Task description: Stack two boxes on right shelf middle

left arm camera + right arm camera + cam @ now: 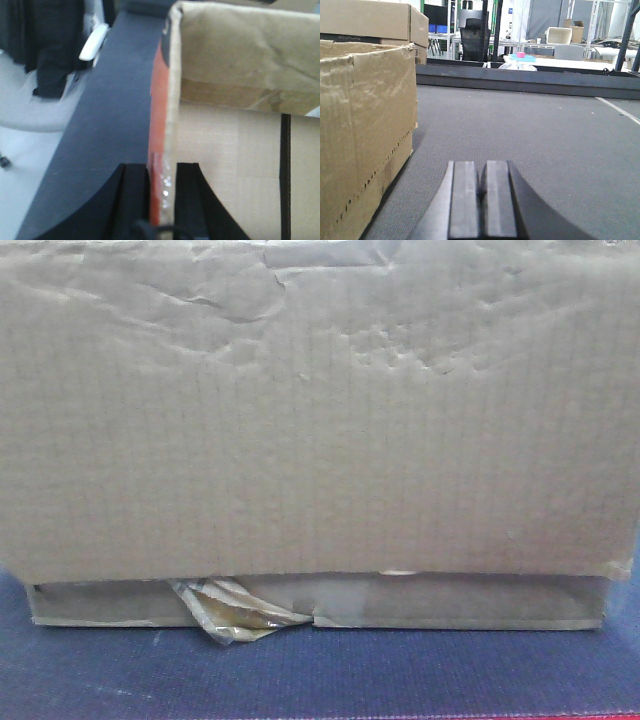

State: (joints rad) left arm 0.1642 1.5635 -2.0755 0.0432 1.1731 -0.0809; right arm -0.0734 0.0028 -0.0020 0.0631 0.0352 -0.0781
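Observation:
A tall brown box (320, 410) with a creased, dented face fills the front view. Its outer flap hangs down over the front, and clear tape (235, 612) peels off the wall below. My left gripper (161, 172) is shut on a thin cardboard box wall (172, 100), orange-red on its left face, plain brown on the right. My right gripper (482, 172) is shut with nothing in it, low over grey carpet-like flooring (530, 130). A brown box (365, 125) stands just to its left, apart from it. The shelf is out of view.
The dented box sits on a blue mat (320, 670). In the right wrist view, another carton (370, 20) stands behind the near box, with a dark raised ledge (520, 80), an office chair (474, 37) and a white bin (559, 35) beyond.

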